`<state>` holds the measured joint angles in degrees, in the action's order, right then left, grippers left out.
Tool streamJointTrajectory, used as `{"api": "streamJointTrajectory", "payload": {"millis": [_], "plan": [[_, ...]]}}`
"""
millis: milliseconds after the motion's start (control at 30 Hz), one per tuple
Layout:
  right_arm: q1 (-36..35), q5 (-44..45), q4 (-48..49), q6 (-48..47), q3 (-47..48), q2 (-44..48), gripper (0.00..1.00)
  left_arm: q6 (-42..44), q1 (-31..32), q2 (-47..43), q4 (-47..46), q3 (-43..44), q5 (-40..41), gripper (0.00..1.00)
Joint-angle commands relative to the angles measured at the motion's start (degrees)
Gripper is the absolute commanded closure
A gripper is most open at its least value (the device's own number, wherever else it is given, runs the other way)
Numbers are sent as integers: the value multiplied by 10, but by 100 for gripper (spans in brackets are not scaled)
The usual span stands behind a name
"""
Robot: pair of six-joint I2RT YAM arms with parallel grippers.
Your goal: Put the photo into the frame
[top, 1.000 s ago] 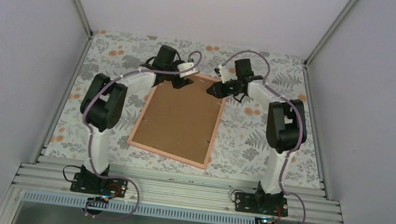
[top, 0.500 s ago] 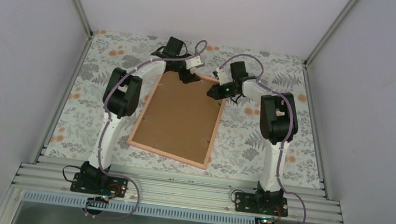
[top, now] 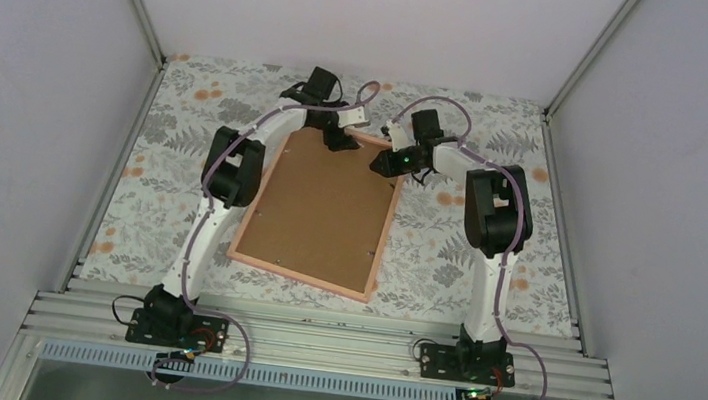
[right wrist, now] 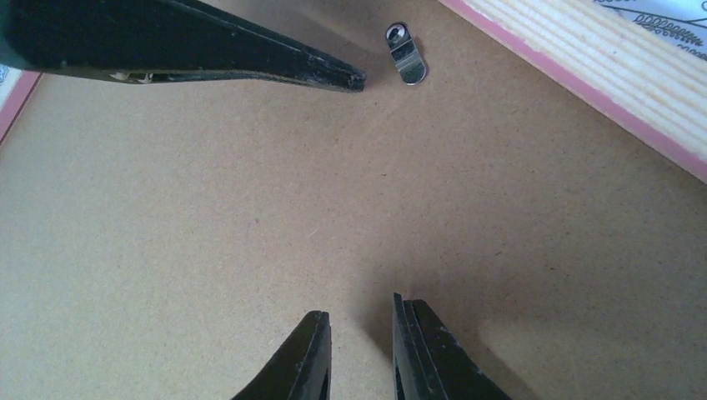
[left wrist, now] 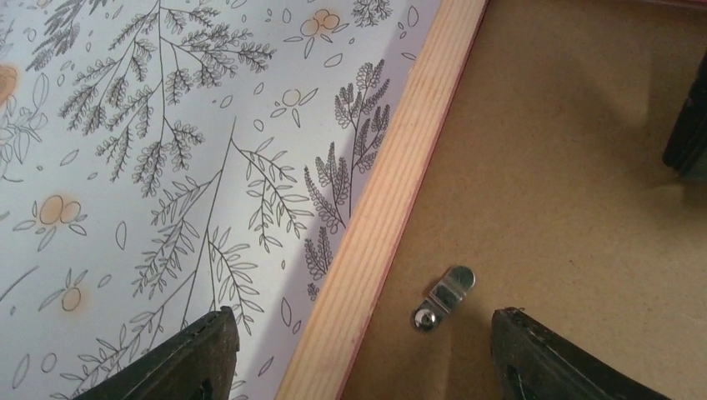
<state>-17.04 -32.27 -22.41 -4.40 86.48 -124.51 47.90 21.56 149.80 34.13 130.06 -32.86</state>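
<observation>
From the top external camera, the frame (top: 306, 277) is lying face down on the floral worktop (top: 176, 139), with the brown backing board (top: 323, 212) sitting inside it. The photo is not showing in any view. It is probably lying under the board, though that cannot be confirmed. The left end effector (top: 337, 141) and the right end effector (top: 382, 161) are both hovering at the frame's far edge, close to each other.

In the left wrist camera, the left end effector (left wrist: 367, 350) is standing wide open and holding nothing. Its fingers are straddling the wooden rail of the frame (left wrist: 400, 183) and a small metal clip (left wrist: 442, 296) on the backing board (left wrist: 567, 167).

In the right wrist camera, the right end effector (right wrist: 358, 333) is narrowed to a slit and gripping nothing. It is pointing down at the backing board (right wrist: 208, 233), with the same clip (right wrist: 406, 54) near the rail (right wrist: 600, 75).

The task seems to be nearing its end, since the board is already seated. The clip does not appear to be reaching over the rail, so turning the clips to lock the board is likely what is left.
</observation>
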Motion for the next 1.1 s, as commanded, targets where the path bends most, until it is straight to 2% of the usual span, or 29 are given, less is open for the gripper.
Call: {"api": "streamJointTrajectory", "payload": {"millis": [0,267,567,767,833,1067], "plan": [[8,9,11,6,-11,-9,79,29,15,22,30,36,31,25],[12,9,11,7,-14,-7,80,54,36,41,35,46,91,33],[16,4,17,6,-27,2,80,38,37,53,40,66,100,65],[16,4,22,6,-39,8,80,27,37,53,41,67,107,72],[16,3,22,5,-41,9,80,22,36,52,42,69,103,72],[17,1,22,6,-42,10,80,-17,25,37,39,108,55,56]]}}
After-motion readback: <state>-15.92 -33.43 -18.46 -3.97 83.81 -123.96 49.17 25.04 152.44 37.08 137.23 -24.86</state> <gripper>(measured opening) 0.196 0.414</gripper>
